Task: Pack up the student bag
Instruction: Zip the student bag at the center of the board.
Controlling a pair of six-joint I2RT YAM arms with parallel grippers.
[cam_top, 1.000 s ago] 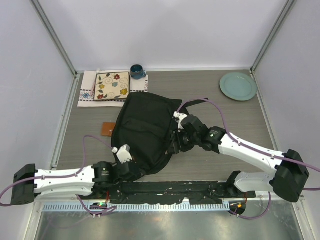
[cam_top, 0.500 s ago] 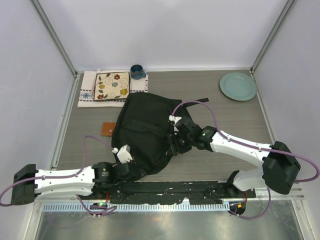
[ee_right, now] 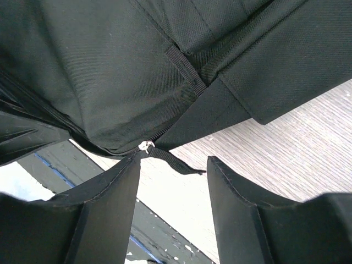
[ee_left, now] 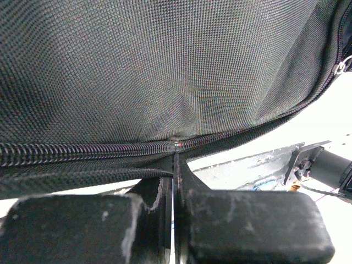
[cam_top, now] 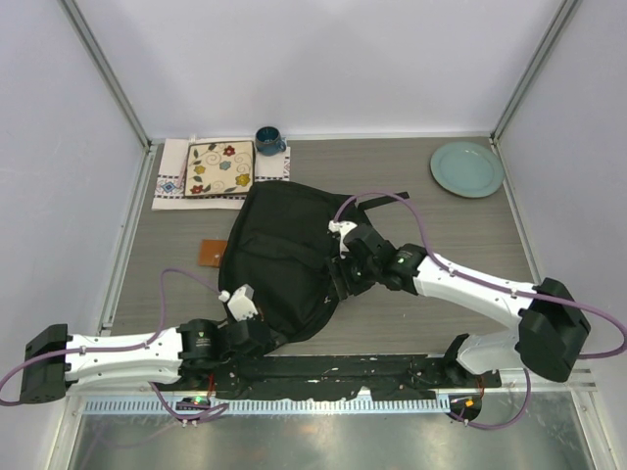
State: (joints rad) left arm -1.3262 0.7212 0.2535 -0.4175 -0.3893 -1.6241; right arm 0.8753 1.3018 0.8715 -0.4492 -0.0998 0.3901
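The student bag point(cam_top: 284, 250) is a large black backpack lying flat in the middle of the table. My left gripper point(cam_top: 257, 338) is at its near edge, shut on the fabric seam beside the zip point(ee_left: 175, 157); the bag's cloth point(ee_left: 165, 66) fills the left wrist view. My right gripper point(cam_top: 339, 280) is at the bag's right edge, open. In the right wrist view the bag point(ee_right: 110, 71) lies above the fingers. A silver zip slider point(ee_right: 146, 146) and its black pull strap point(ee_right: 176, 161) sit between the open fingers point(ee_right: 110, 203), untouched by them.
A floral square plate point(cam_top: 219, 168) on a patterned cloth and a blue mug point(cam_top: 269, 140) stand at the back left. A pale green plate point(cam_top: 467, 168) is at the back right. A small brown card point(cam_top: 213, 253) lies left of the bag. A black rail point(cam_top: 333, 377) runs along the near edge.
My right gripper has moved left and closer to the bag's right edge. The left arm has shifted only slightly and still grips the near edge.
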